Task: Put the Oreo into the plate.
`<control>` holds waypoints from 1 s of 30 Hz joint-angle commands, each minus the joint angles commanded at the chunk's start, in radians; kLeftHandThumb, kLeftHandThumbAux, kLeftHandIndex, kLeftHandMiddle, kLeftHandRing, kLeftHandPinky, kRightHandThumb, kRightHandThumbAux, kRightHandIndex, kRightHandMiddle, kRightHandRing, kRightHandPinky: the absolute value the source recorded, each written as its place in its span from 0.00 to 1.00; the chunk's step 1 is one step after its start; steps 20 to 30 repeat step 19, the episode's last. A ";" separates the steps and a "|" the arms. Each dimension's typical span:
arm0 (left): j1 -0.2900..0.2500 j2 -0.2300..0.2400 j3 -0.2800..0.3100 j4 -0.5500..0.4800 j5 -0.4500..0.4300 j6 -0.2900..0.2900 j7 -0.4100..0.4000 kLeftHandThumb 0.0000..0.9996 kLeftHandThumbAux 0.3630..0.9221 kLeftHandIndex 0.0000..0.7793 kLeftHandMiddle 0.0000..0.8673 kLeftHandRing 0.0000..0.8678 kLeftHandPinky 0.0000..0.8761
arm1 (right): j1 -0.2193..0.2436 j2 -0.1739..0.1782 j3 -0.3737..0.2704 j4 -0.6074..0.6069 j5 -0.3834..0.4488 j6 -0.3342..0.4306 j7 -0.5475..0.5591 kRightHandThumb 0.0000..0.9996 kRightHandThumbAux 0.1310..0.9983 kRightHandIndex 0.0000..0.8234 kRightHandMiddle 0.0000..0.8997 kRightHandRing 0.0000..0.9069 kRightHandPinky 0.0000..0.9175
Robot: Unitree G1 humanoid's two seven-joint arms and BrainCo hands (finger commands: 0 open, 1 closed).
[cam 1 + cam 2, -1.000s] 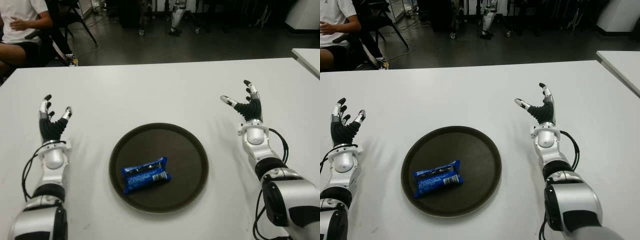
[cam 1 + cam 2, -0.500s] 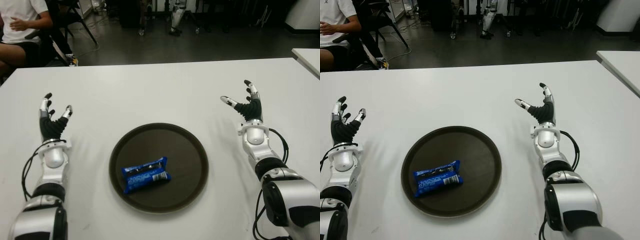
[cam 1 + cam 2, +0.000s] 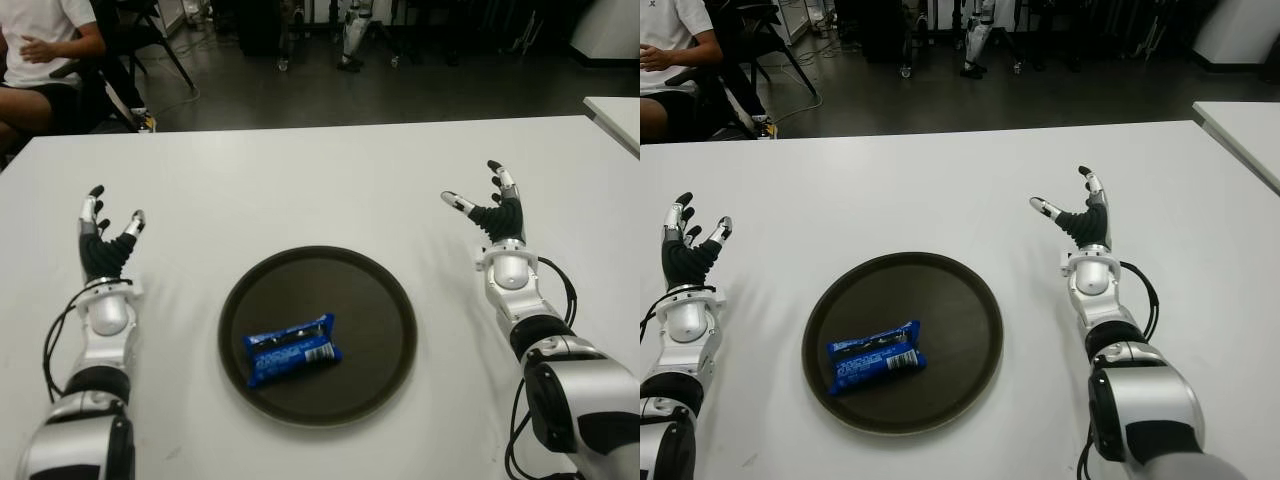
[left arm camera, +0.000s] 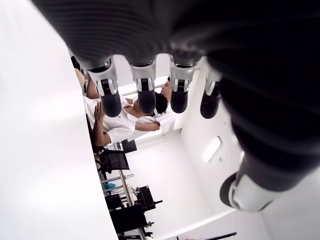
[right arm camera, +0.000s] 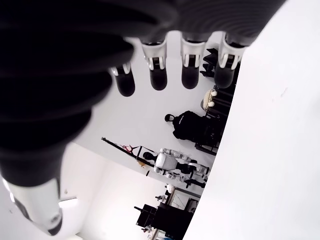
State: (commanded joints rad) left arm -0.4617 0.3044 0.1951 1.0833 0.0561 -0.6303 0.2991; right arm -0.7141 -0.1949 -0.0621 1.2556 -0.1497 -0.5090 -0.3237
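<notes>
On the plate (image 3: 385,300) the Oreo pack (image 3: 291,349) already lies flat; left hand (image 3: 103,248) and right hand (image 3: 492,212) flank it, fingers spread, empty; only risk: a stray sweep nudging the plate.

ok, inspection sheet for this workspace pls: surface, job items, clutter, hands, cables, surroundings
Surface: white table, bare apart from the items below.
Job's things: blue Oreo pack lies inside the round dark plate, in its near-left part.
Clutter: nothing seen.
Hands: left hand shows left of the plate, fingers spread, empty; right hand shows right of the plate, fingers spread, empty. Neither touches the plate.
Cables: black cable loops beside the left forearm; another black cable beside the right forearm.
Surroundings: seated person beyond the far left corner, second white table at far right, dark floor behind.
</notes>
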 joint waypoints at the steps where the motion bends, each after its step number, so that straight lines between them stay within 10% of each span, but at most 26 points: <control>1: 0.000 0.000 0.001 0.000 -0.002 0.001 -0.002 0.00 0.59 0.01 0.00 0.00 0.00 | 0.000 -0.001 0.003 0.000 -0.004 0.000 -0.005 0.00 0.66 0.02 0.00 0.00 0.00; 30: -0.001 -0.001 -0.002 0.002 -0.005 0.003 -0.005 0.00 0.63 0.02 0.00 0.00 0.00 | 0.002 -0.007 0.020 0.002 -0.022 -0.005 -0.016 0.00 0.64 0.02 0.00 0.00 0.00</control>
